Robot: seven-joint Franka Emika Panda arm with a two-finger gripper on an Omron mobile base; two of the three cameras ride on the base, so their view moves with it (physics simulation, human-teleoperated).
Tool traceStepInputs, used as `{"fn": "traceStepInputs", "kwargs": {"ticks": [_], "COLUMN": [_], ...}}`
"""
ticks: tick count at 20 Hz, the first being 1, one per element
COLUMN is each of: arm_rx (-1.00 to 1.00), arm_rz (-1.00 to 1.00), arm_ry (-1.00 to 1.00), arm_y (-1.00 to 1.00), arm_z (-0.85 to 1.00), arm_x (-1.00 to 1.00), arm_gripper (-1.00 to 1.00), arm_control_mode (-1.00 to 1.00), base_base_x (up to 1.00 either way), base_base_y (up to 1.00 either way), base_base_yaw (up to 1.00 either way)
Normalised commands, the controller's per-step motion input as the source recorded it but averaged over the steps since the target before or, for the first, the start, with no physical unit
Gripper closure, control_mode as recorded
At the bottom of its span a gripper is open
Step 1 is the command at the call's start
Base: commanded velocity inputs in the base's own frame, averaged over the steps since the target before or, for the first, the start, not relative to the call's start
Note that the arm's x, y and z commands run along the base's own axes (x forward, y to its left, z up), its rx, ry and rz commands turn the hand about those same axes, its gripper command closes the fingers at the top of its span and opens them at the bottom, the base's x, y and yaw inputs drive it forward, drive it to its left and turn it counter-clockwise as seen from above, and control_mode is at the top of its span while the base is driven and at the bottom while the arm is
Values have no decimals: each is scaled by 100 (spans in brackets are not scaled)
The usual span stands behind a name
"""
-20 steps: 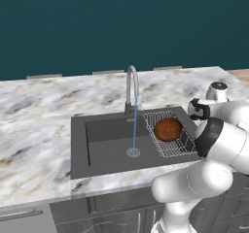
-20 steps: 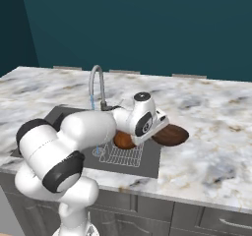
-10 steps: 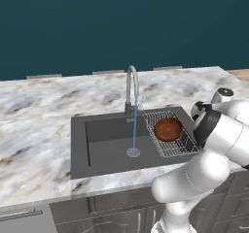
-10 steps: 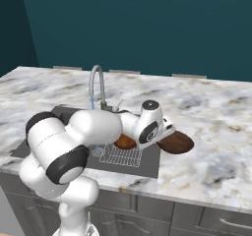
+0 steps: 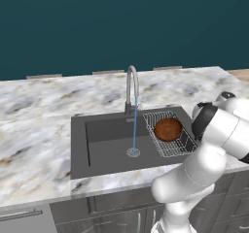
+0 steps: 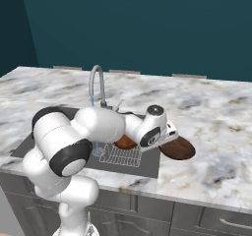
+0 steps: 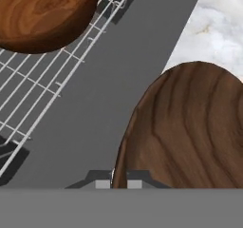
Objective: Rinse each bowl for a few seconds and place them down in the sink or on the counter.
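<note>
In the hand view the gripper (image 7: 119, 182) at the bottom centre is closed tight on the thin rim of a wooden bowl (image 7: 190, 127), which fills the lower right of the frame over the sink's edge and the marble counter (image 7: 220, 27). In the right base view that held bowl (image 6: 178, 148) sits at centre right, beside the sink (image 6: 147, 167). The second bowl (image 5: 168, 129) lies in the wire rack (image 5: 171, 149), right of centre. Water runs from the faucet (image 5: 131, 84). No writing can be read.

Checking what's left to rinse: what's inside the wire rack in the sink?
One bowl sits in the wire rack. The rack's floor beneath it is covered. The other bowl is outside, held by the pincer.
</note>
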Motion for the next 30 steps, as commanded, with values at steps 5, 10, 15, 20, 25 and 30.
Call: {"fn": "traceStepInputs", "kwargs": {"ticks": [5, 10, 15, 20, 25, 30], "arm_rx": [7, 9, 9, 4, 3, 5], "arm_rz": [-7, -6, -5, -5, -7, -10], "arm_ry": [0, 0, -1, -2, -7, -7], "arm_y": [-11, -21, -24, -7, 0, 5], "arm_z": [-18, -29, -30, 6, 33, 42], "arm_x": [1, 9, 10, 12, 0, -6], "arm_gripper": [100, 100, 100, -100, -100, -100], "arm_control_mode": [-100, -100, -100, -100, -100, -100], "base_base_x": [0, 0, 0, 0, 0, 0], "base_base_y": [0, 0, 0, 0, 0, 0], "base_base_yaw": [0, 0, 0, 0, 0, 0]}}
